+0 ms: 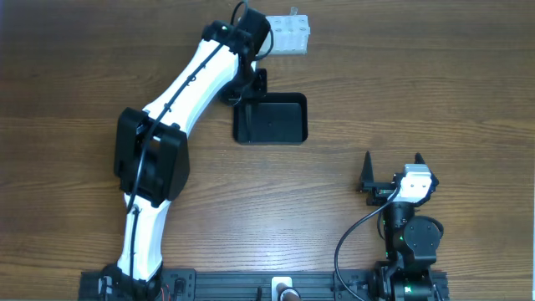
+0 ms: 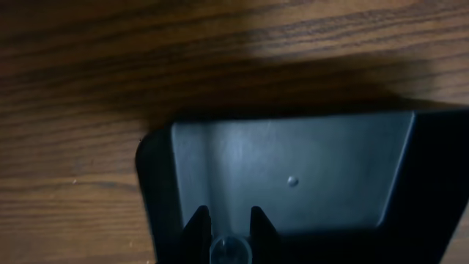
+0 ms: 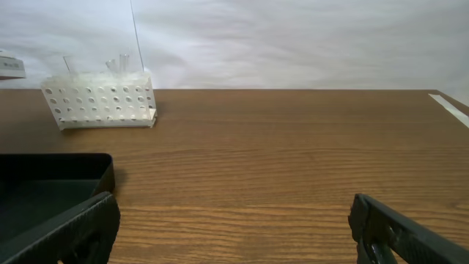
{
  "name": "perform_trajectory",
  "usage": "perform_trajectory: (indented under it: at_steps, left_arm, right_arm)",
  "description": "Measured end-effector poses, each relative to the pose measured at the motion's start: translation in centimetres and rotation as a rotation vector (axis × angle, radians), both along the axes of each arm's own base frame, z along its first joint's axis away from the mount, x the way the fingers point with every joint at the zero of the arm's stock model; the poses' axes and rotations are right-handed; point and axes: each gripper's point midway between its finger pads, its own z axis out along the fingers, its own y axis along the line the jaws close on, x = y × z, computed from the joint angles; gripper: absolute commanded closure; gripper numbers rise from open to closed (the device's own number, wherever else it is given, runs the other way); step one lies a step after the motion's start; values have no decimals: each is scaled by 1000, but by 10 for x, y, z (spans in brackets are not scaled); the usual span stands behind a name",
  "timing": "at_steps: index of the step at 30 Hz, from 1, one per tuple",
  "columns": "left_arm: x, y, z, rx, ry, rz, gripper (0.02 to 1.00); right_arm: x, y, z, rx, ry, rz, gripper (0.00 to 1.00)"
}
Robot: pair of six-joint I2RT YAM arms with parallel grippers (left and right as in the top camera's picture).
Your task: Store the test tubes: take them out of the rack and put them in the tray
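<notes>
The left hand (image 2: 229, 220), closed on a clear test tube (image 2: 229, 251), hangs over the black plastic tray (image 2: 293, 147); released high, the tube could bounce out. The right hand (image 3: 234, 231) gapes empty.

Brown wood-grain tabletop (image 1: 435, 92) under even light, plain white backdrop (image 3: 293, 37) behind.

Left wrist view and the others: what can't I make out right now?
- Left wrist view: the clear test tube held in the left gripper is cut off by the bottom edge.
- Top view: the left arm covers one end of the white perforated rack.
- Right wrist view: the tubes standing in that rack are too small to count.
</notes>
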Motion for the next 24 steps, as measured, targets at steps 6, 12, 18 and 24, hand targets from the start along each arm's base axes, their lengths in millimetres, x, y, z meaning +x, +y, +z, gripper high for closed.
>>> perform_trajectory:
  at_steps: [6,12,18,24]
  left_arm:
    - [6,-3,-3,-10,-18,0,976]
    - [5,-3,-16,1,5,0,974]
    - [5,-3,-31,12,26,0,941]
    - [13,-7,-32,-4,-2,3,776]
  right_arm:
    - [0,0,0,0,0,0,7]
    - [0,0,0,0,0,0,9]
    - [0,0,0,-1,0,0,9]
    - [0,0,0,-1,0,0,7]
